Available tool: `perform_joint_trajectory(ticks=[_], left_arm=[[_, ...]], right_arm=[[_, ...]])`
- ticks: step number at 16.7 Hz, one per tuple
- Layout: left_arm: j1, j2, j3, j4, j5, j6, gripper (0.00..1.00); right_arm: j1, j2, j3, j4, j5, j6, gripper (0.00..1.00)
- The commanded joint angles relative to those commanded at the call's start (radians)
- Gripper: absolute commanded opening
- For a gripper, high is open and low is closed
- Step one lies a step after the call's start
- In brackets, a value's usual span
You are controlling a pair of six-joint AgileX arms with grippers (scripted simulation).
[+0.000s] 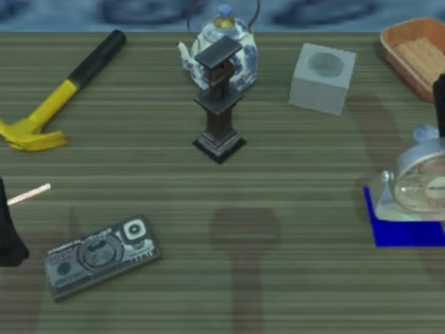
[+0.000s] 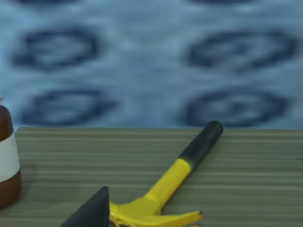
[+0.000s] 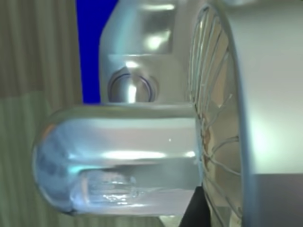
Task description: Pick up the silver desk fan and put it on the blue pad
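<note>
The silver desk fan [image 1: 417, 188] is over the blue pad [image 1: 389, 229], just below the right gripper [image 1: 439, 104], whose grip I cannot tell; any further moving or lowering, letting go and retreating seem left.

Clutter across a striped wooden table [image 1: 292, 174]

A yellow hammer [image 1: 59, 94], blue-white teapot [image 1: 233, 45], dark pagoda ornament [image 1: 219, 104], grey cube [image 1: 322, 78], banknote slab [image 1: 101, 255], bread basket [image 1: 417, 56].
</note>
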Motion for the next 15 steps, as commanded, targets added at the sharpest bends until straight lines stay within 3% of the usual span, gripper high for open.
perform_joint_trajectory(ticks=[9,15], left_arm=[[0.0,0.0,0.0,0.0,0.0,0.0,1.0],[0.0,0.0,0.0,0.0,0.0,0.0,1.0]], right_arm=[[-0.003,0.009,-0.109,0.115,0.0,-0.001,0.0],[-0.003,0.009,-0.109,0.115,0.0,-0.001,0.45]])
